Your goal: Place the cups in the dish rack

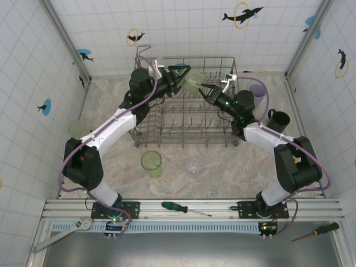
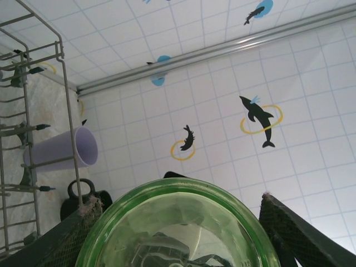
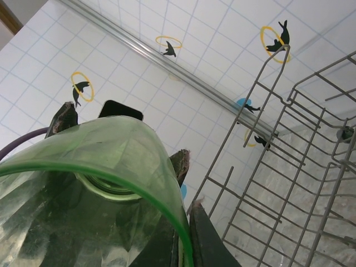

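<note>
From above I see the green cup (image 1: 192,83) held over the dish rack's (image 1: 183,130) far side, between both arms. The right wrist camera shows the right gripper (image 3: 188,183) pinching its rim wall. The left gripper (image 2: 178,200) flanks it and squeezes it. The left wrist camera adds a lilac cup (image 2: 58,147) and a black mug (image 2: 83,194) past the rack wires. The table (image 1: 222,167) is marbled, and the tiled walls (image 1: 183,28) carry dolphin stickers (image 1: 242,14).

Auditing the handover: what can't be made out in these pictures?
- Top view: whether the right gripper actually grips the green cup. The fingertips are too small and dark to tell.
- Top view: the pale cup at far left is half hidden by the left arm.
- Left wrist view: the black mug sits partly behind dish rack wire and is too dark for detail.
</note>
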`<state>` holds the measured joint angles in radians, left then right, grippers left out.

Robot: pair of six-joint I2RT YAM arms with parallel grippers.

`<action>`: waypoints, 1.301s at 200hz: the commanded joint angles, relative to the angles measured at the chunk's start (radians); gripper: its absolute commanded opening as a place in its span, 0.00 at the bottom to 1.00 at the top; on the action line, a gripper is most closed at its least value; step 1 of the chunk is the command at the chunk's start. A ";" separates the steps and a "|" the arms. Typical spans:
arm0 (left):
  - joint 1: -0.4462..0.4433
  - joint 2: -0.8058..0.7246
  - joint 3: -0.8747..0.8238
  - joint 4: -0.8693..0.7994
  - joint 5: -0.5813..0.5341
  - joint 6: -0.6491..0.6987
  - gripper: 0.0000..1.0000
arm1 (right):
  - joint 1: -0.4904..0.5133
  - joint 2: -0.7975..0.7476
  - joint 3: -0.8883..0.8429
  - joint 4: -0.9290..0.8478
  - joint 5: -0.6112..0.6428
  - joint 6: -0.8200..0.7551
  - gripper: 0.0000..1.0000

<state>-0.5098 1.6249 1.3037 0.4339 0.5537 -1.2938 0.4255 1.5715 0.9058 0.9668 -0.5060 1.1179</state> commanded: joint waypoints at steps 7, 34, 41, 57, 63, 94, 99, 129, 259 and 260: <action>-0.020 -0.013 -0.015 0.037 0.038 0.084 0.00 | 0.015 -0.003 0.023 -0.015 -0.006 -0.015 0.20; -0.020 -0.010 0.001 0.040 0.043 0.099 0.00 | 0.015 -0.021 0.019 -0.050 0.005 -0.031 0.30; -0.021 -0.009 0.006 0.039 0.044 0.103 0.00 | 0.015 -0.030 0.015 -0.058 0.014 -0.039 0.32; -0.021 -0.009 0.018 0.031 0.042 0.123 0.00 | 0.015 -0.053 0.014 -0.094 0.026 -0.067 0.42; -0.022 -0.010 0.021 0.030 0.037 0.132 0.00 | 0.015 -0.061 0.016 -0.119 0.031 -0.080 0.47; -0.020 -0.013 0.058 -0.013 0.000 0.190 0.00 | 0.009 -0.121 0.012 -0.250 0.056 -0.136 0.67; -0.020 -0.011 0.067 -0.023 -0.006 0.200 0.00 | 0.004 -0.134 0.005 -0.261 0.059 -0.142 0.73; -0.019 0.002 0.130 -0.099 -0.056 0.275 0.00 | -0.028 -0.217 -0.046 -0.327 0.072 -0.162 0.84; -0.012 0.116 0.361 -0.404 -0.540 0.716 0.00 | -0.077 -0.617 -0.124 -0.870 0.288 -0.469 1.00; -0.012 0.118 0.363 -0.406 -0.545 0.717 0.00 | -0.077 -0.620 -0.125 -0.872 0.290 -0.471 1.00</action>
<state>-0.5293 1.7184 1.6001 0.0803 0.1745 -0.7082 0.3515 1.0157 0.7990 0.2226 -0.2981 0.7403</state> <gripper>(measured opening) 0.697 0.997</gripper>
